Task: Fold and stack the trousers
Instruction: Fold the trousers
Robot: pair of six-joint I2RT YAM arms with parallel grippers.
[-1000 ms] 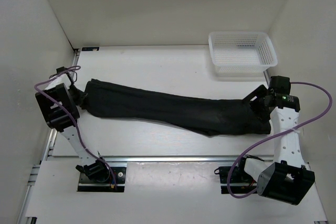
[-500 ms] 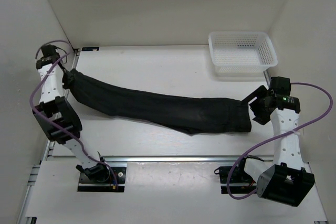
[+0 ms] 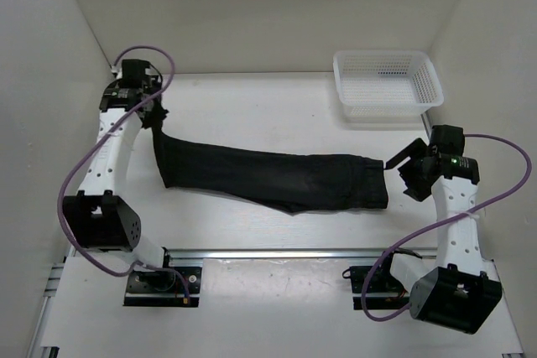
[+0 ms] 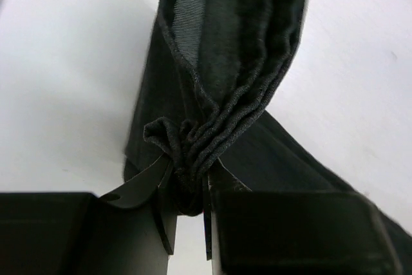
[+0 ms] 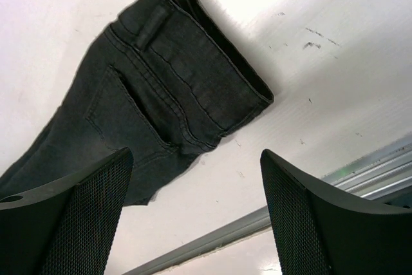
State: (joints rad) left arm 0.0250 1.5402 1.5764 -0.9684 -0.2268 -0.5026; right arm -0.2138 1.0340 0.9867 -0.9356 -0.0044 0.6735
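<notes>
Evidently the trousers [image 3: 277,178] lay stretched across the middle of the table [image 3: 252,94], running from the far left toward the near right. The left gripper [image 4: 190,178] was closed down narrowly on the leg end of the garment, with the black cloth gathered into tight pleats between its two fingers. From that pinch the fabric hung away toward the tabletop, so this end appeared raised rather than flat. The waistband end, with a back pocket showing in the right wrist view, lay flat on the table. The right gripper [image 3: 401,169] stood just beside that waistband end with its jaws spread wide and nothing between them; no contact with the cloth was visible. A white mesh basket [image 3: 388,81] stood at the far right corner, well apart from the trousers.
</notes>
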